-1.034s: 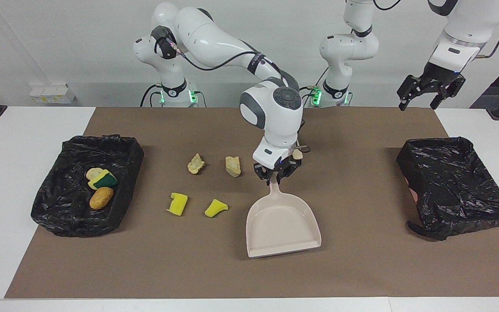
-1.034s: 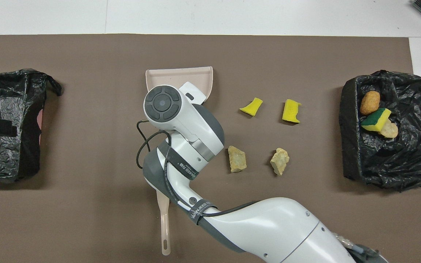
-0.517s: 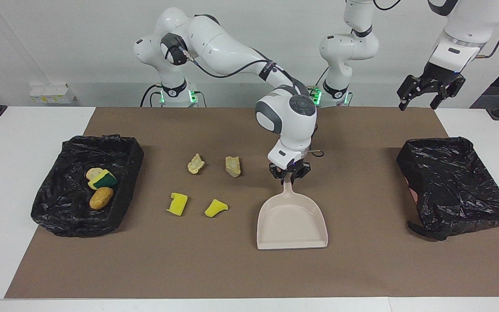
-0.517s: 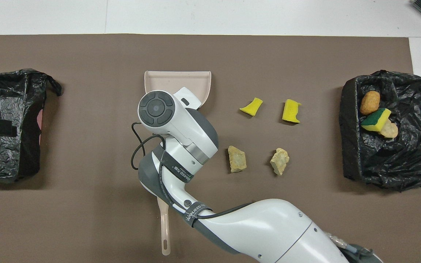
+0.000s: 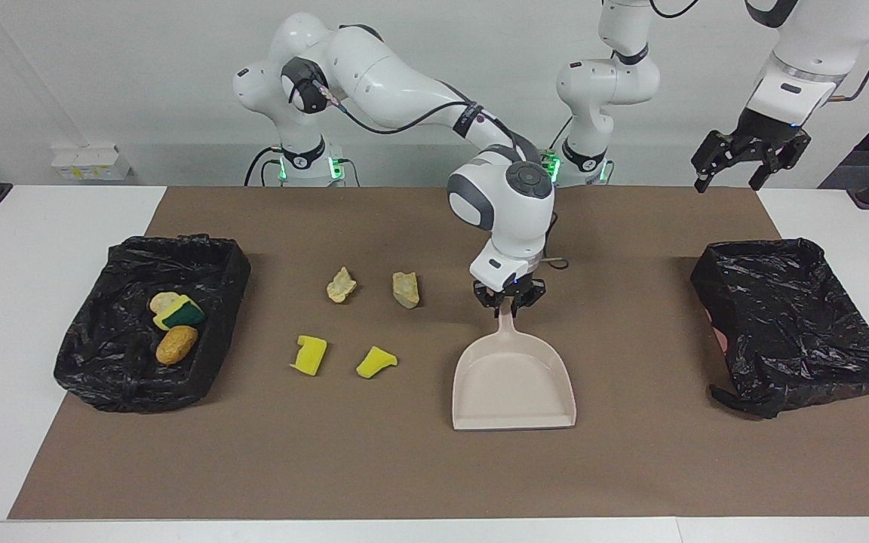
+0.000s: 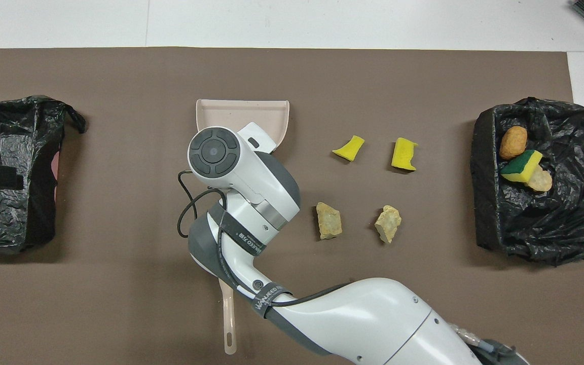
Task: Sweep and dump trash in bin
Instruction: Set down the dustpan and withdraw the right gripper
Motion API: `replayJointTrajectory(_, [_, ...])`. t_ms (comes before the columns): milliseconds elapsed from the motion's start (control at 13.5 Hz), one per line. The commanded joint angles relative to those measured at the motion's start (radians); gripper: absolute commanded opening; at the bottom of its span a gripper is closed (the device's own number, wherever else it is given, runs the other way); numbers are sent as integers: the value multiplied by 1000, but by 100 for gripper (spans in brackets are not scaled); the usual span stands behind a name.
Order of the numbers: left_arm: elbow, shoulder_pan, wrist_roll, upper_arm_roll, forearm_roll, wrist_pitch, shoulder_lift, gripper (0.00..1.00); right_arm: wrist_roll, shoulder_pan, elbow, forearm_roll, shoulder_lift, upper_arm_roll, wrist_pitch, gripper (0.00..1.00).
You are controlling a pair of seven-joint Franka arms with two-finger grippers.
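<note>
I count three scraps (image 5: 174, 324) already in the bin (image 5: 212, 362) at the right arm's end; four pieces of trash (image 5: 359, 324) remain on the desk (image 5: 631, 467). My right tool (image 5: 511, 304) pinches the dustpan (image 5: 514, 377) handle beside them. Left tool (image 5: 750, 160) waits, spread, raised.

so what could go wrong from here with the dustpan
The right claw pinches only the thin handle of the dustpan, so the pan may twist when pushed. Its open lip points away from the robots, not toward the yellow sponge pieces beside it, so a sideways push may scatter them. The beige chunks sit near the handle and may be missed.
</note>
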Motion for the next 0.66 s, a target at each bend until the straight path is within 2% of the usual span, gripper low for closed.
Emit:
replayJointTrajectory(0, [18, 11, -1, -5, 4, -22, 6, 100, 26, -1, 16, 13, 2, 3, 12, 31])
replayJointTrajectory(221, [18, 11, -1, -5, 4, -22, 6, 100, 26, -4, 11, 10, -20, 1, 15, 38])
replayJointTrajectory(443, [18, 11, -1, -5, 4, -22, 5, 100, 26, -2, -7, 26, -72, 1, 9, 58])
replayJointTrajectory(591, [18, 11, -1, -5, 4, -22, 6, 100, 31, -1, -34, 33, -124, 4, -9, 63])
